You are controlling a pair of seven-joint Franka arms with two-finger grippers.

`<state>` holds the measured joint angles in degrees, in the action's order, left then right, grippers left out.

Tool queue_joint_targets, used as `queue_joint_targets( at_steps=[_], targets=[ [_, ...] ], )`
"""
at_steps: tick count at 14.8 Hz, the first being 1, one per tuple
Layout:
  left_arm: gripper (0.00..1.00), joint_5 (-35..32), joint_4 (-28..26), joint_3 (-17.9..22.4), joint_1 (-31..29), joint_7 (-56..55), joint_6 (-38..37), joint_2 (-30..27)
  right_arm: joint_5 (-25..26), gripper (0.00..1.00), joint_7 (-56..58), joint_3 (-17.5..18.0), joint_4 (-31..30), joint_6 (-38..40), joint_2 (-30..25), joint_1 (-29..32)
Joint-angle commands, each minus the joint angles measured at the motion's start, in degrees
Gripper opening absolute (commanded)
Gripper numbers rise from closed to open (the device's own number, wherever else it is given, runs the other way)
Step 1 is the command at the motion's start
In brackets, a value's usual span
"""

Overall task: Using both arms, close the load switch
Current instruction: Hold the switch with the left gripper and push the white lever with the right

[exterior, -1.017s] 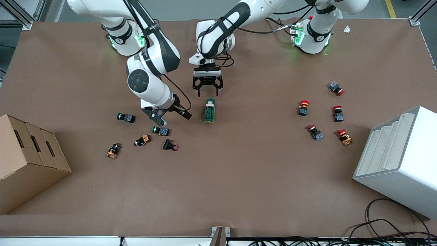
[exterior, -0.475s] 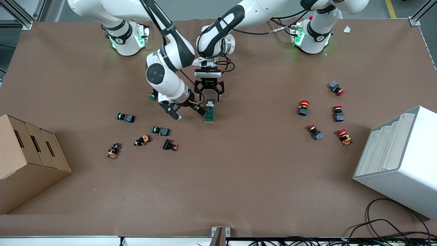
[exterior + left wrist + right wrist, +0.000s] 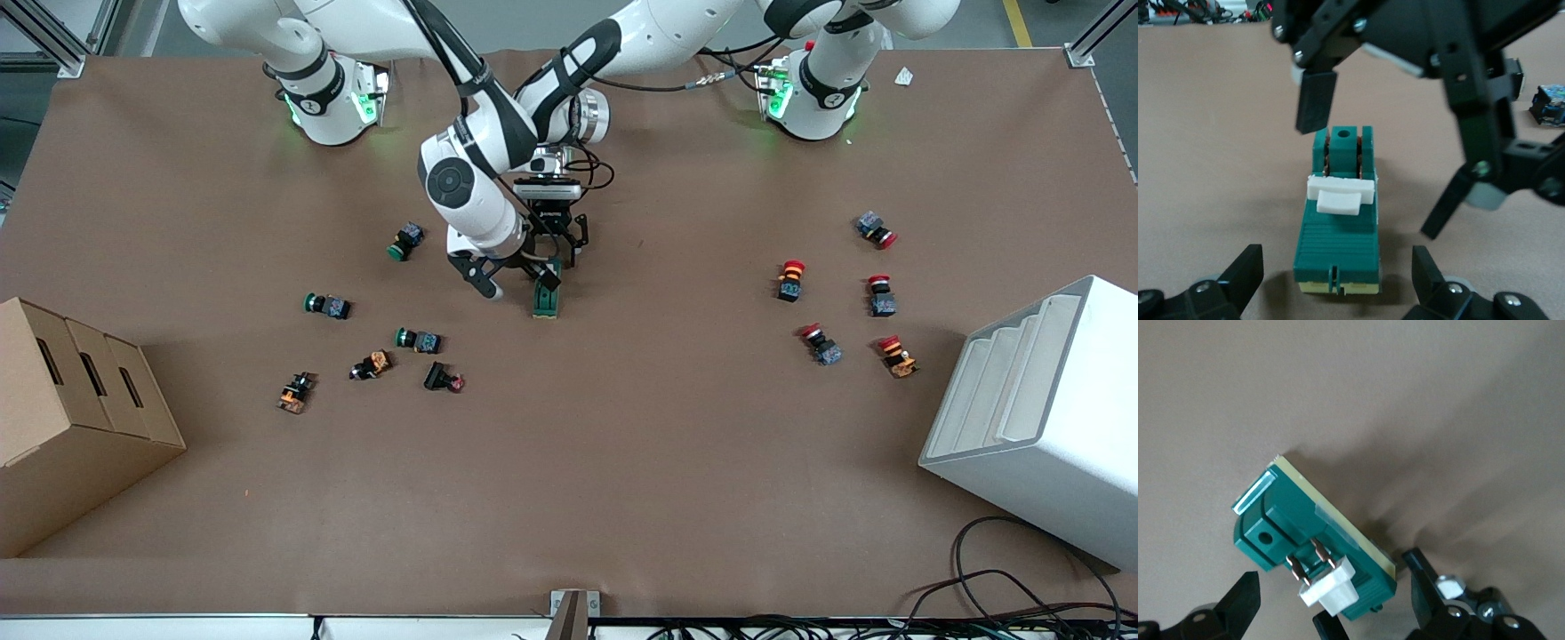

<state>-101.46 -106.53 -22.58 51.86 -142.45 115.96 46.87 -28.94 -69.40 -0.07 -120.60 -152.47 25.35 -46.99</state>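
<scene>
Load switch (image 3: 546, 299) lies flat on the brown table (image 3: 622, 462) near mid-table, closer to the bases than to the front camera. Green body, cream base strip, white lever (image 3: 1339, 194) sticking up from its top face, copper contacts (image 3: 1306, 563) showing under the lever in the right wrist view.

Left gripper (image 3: 553, 238) sits low over the switch end nearest the bases, jaws spread, one finger each side of the body, not touching it in the left wrist view (image 3: 1338, 280).

Right gripper (image 3: 516, 280) comes in tilted from the right arm's end, over the switch. Jaws spread wide; one finger (image 3: 1315, 101) hangs just above the lever end, the other finger (image 3: 1451, 203) beside the body. No contact visible. In the right wrist view the lever sits between its open fingers (image 3: 1331, 600).

Green pushbuttons (image 3: 405, 241) and (image 3: 327, 306) plus a few more small parts lie toward the right arm's end. Red buttons (image 3: 789, 279) cluster toward the left arm's end. Cardboard box (image 3: 71, 418) at the right arm's end, white rack (image 3: 1040, 409) at the left arm's end.
</scene>
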Motion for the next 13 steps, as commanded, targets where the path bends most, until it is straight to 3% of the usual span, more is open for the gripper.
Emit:
queue_joint_targets(
  at_steps=[1,4,8,13],
  targets=[
    [0.98,-3.0,0.4,0.5,0.7,-2.3,-1.9,0.9,-3.1,1.00,-2.1,-0.6,-0.3,-0.6,-0.4,-2.2],
    [0.98,-6.0,0.4,0.5,0.7,-3.3,-4.4,2.4,-4.8,1.00,-3.2,-0.6,-0.2,-2.3,0.4,-3.5],
    [0.98,-6.2,0.4,0.5,0.7,-3.7,-4.5,3.0,-5.0,1.00,-4.2,-0.6,0.3,-7.0,2.7,-4.5],
    [0.99,-6.2,0.6,0.4,0.7,-3.9,-4.5,3.1,-5.7,1.00,-4.3,-0.6,2.9,-7.7,4.9,-4.2]
  ],
)
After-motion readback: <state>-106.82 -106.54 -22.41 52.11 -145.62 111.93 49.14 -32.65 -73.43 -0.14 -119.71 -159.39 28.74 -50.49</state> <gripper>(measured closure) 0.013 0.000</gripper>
